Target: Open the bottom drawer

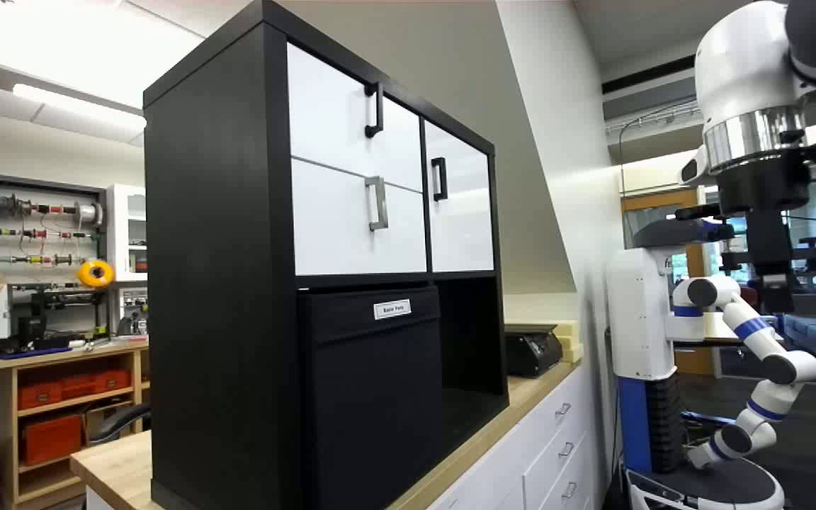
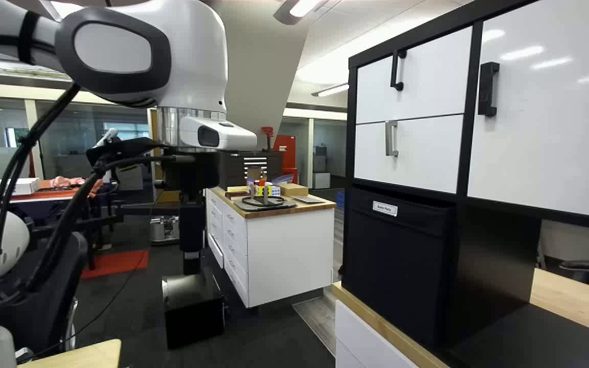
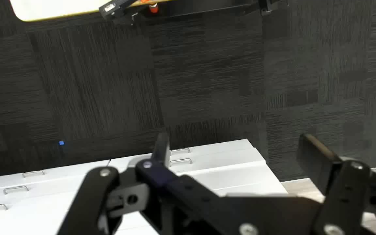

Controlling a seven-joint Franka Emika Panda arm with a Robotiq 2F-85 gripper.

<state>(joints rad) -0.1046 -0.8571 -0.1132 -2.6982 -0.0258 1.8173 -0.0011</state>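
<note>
In an exterior view the cabinet (image 1: 210, 283) stands left, arm (image 1: 749, 81) at right well apart from it, likely leaving pull room, with the bottom drawer (image 1: 330, 227) closed beneath the top drawer (image 1: 326, 103), and the gripper (image 3: 235, 141) spread, empty and pointing down, presumably to straddle the upright grey handle (image 1: 381, 202).

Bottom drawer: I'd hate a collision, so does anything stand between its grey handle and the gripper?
Nothing visible: both exterior views show open space between the gripper and the grey handle on the bottom drawer. The white drawer unit in an exterior view appears farther back.
</note>
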